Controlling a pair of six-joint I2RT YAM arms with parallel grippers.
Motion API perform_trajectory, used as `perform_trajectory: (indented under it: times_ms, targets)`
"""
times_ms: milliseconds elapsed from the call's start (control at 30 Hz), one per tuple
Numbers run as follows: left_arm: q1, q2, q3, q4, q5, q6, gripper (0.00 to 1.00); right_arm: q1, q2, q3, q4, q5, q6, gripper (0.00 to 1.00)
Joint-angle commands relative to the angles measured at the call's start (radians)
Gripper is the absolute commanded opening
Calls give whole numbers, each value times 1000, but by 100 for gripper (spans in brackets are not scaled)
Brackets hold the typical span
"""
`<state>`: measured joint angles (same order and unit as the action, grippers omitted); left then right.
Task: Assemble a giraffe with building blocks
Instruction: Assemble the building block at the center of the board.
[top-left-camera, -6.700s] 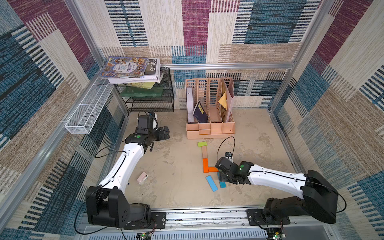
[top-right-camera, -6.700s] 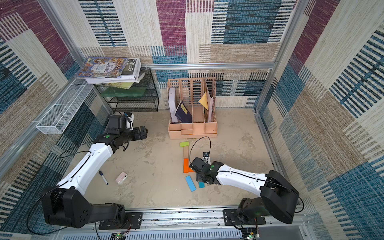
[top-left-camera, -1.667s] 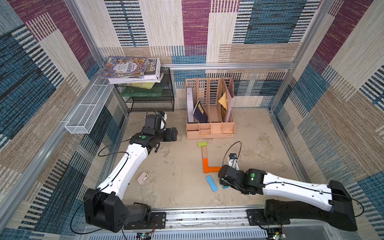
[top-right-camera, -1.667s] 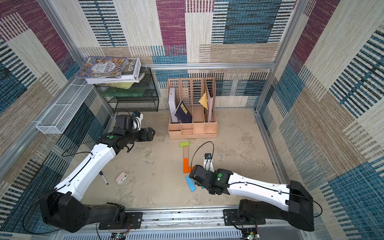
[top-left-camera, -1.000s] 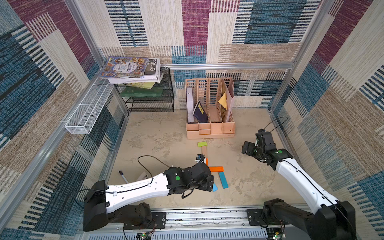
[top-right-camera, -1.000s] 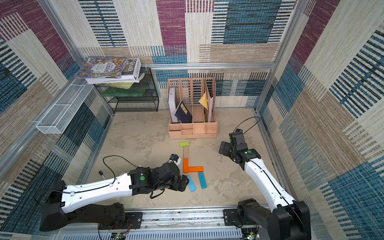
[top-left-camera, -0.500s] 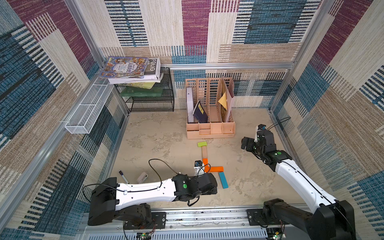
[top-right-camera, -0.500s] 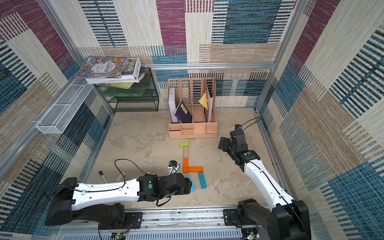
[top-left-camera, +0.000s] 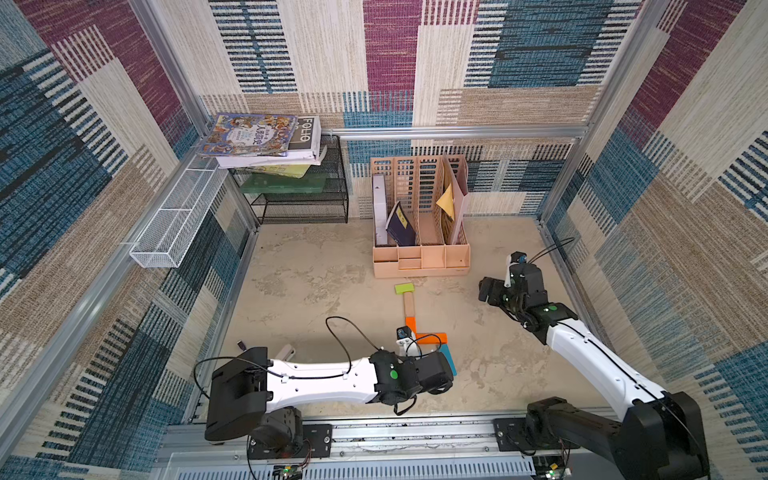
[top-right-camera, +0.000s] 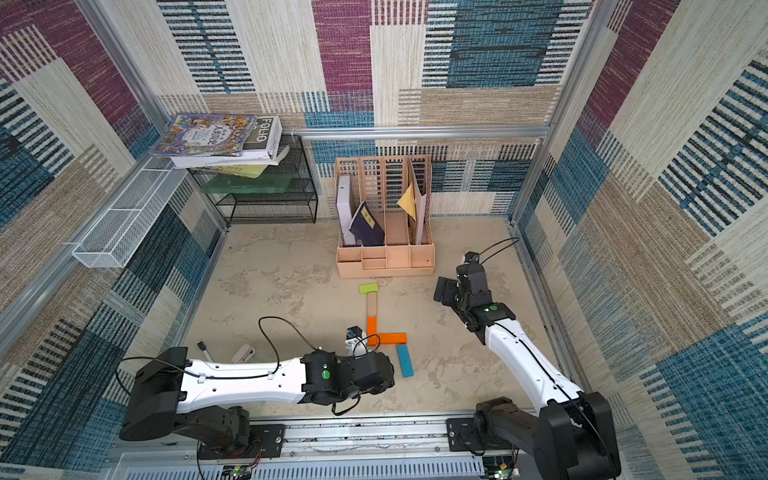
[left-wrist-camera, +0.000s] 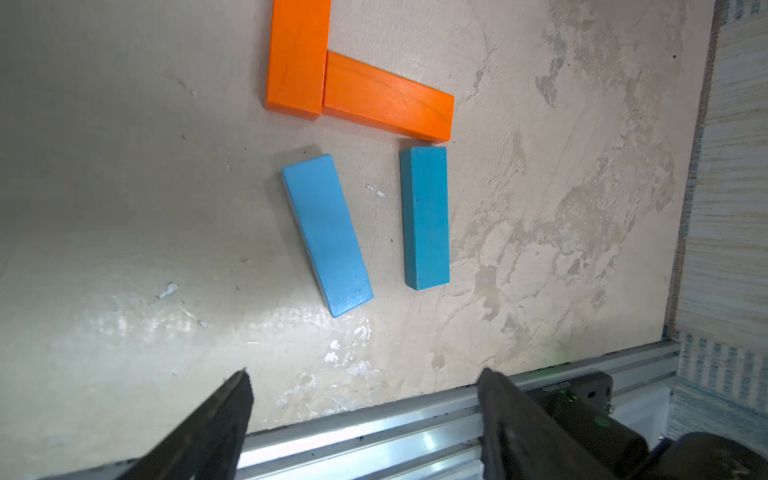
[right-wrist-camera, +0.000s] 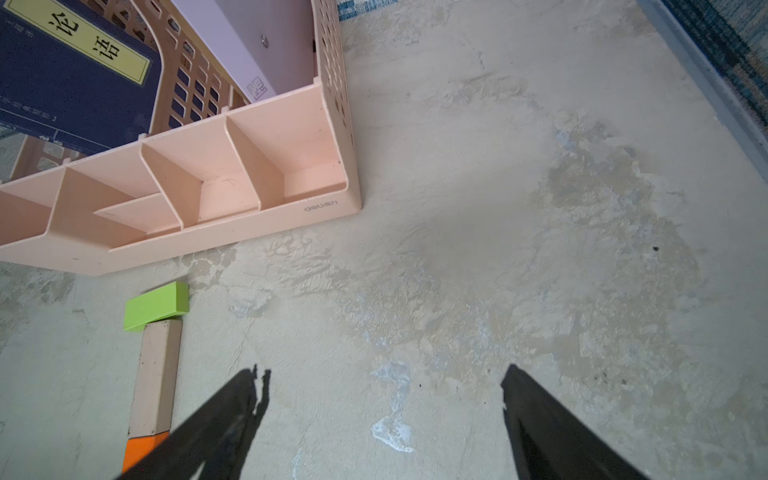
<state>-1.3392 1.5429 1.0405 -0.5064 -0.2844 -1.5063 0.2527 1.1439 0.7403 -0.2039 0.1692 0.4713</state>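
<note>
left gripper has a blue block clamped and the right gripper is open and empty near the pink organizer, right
No: the left gripper is open and empty; the left wrist view shows the lighter blue block and the darker blue block lying free ahead of it. The right gripper is open and empty near the pink organizer.

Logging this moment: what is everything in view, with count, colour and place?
lime-green block: 1, lime green, nearest the organizer
tan block: 1, tan, between green and orange
orange blocks: 2, orange, forming an L
blue blocks: 2, blue, by the L, apart
organizer: 1, peach, back centre
wire rack: 1, black, back left
book stack: 1, multicoloured, on the rack
mesh basket: 1, white, left wall
small case: 1, pinkish, front left
marker: 1, white, beside the case
left gripper: black, open, by the blue blocks
right gripper: black, open, empty
</note>
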Motion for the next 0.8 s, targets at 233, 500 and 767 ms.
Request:
perform_trajectory:
  times_ms: [233, 500, 767]
  targets:
    - [-11, 171, 217, -309, 88, -336, 72, -11, -23, -4, 16, -25, 1, 95]
    - [38, 234, 221, -291, 112, -316, 76, -26, -41, -12, 18, -53, 4, 95]
    - [85, 322, 257, -240, 176, -263, 76, -31, -41, -14, 17, -62, 8, 95]
